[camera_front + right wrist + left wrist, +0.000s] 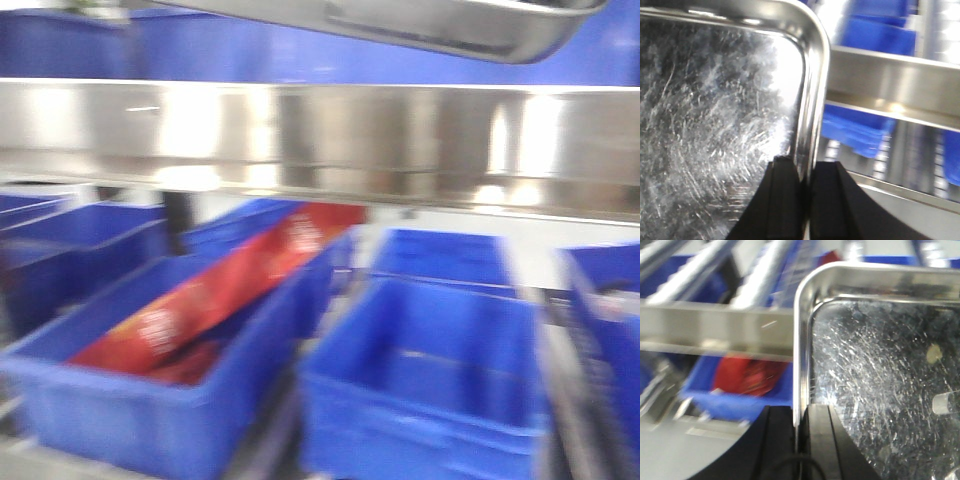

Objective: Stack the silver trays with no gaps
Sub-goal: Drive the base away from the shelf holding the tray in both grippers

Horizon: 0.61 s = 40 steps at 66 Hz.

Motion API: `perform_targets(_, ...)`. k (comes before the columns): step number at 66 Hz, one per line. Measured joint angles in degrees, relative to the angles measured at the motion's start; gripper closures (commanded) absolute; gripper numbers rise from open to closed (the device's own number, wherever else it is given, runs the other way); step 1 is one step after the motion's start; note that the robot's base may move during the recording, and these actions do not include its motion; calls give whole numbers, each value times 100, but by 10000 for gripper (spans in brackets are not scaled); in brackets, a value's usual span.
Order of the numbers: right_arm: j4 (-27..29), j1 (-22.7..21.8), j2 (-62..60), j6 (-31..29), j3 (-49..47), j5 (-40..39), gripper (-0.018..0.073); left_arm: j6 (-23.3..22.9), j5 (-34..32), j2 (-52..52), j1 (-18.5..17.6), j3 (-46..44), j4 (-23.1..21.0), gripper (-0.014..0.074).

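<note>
A silver tray (450, 25) hangs in the air at the top of the front view, seen from below and blurred. In the left wrist view its scratched shiny bottom (880, 390) fills the right side, and my left gripper (801, 412) is shut on its left rim. The right wrist view shows the same tray (710, 125) on the left, with my right gripper (805, 167) shut on its right rim. Neither gripper itself shows in the front view. No other silver tray is in sight.
A long steel shelf rail (320, 135) crosses the front view below the tray. Beneath it stand several blue bins: one (170, 370) holds a red packet (220, 295), another (430, 380) is empty. More bins sit at the far left and right.
</note>
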Motion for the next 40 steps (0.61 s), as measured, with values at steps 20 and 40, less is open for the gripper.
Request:
perform_targets(20, 0, 0, 0, 0, 0, -12, 574, 0, 8, 0, 0, 0, 10, 612)
perform_targets(40, 0, 0, 0, 0, 0, -15, 574, 0, 13, 0, 0, 0, 10, 612)
